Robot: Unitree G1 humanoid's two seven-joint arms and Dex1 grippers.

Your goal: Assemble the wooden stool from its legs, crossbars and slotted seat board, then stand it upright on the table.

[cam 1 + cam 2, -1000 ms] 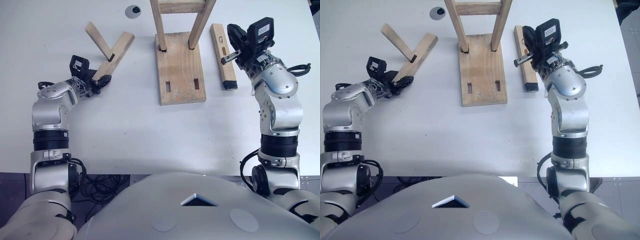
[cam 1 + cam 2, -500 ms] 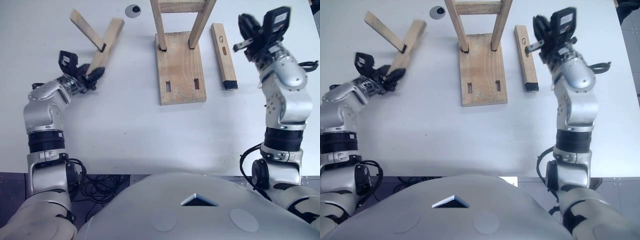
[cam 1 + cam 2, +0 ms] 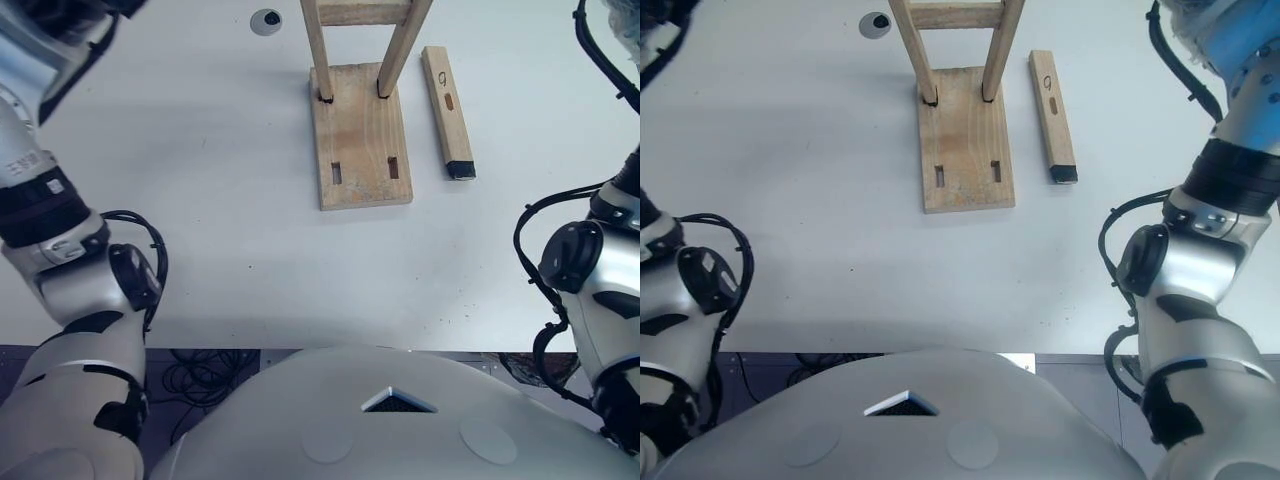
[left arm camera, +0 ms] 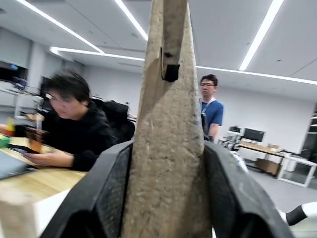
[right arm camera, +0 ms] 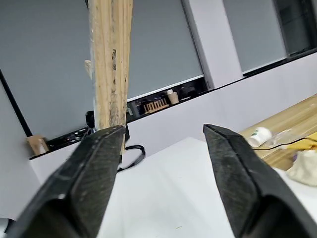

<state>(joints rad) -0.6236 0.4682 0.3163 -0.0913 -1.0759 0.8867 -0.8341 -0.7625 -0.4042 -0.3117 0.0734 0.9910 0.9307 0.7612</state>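
Where the left claw [image 4: 167, 148] grips, a wooden leg [image 4: 166, 89] sits clamped.

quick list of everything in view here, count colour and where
seat board: one, light wood, flat mid-table, near two slots empty
legs: two, light wood, standing in the board's far slots
crossbar: one, light wood, joining those legs
loose bar: one, light wood with dark end, lying right of the board
round disc: one, grey with dark centre, left of the legs
table: one, white
wooden piece: one, weathered wood, in the left gripper
left gripper: black, shut on the wooden piece
right gripper: black, open
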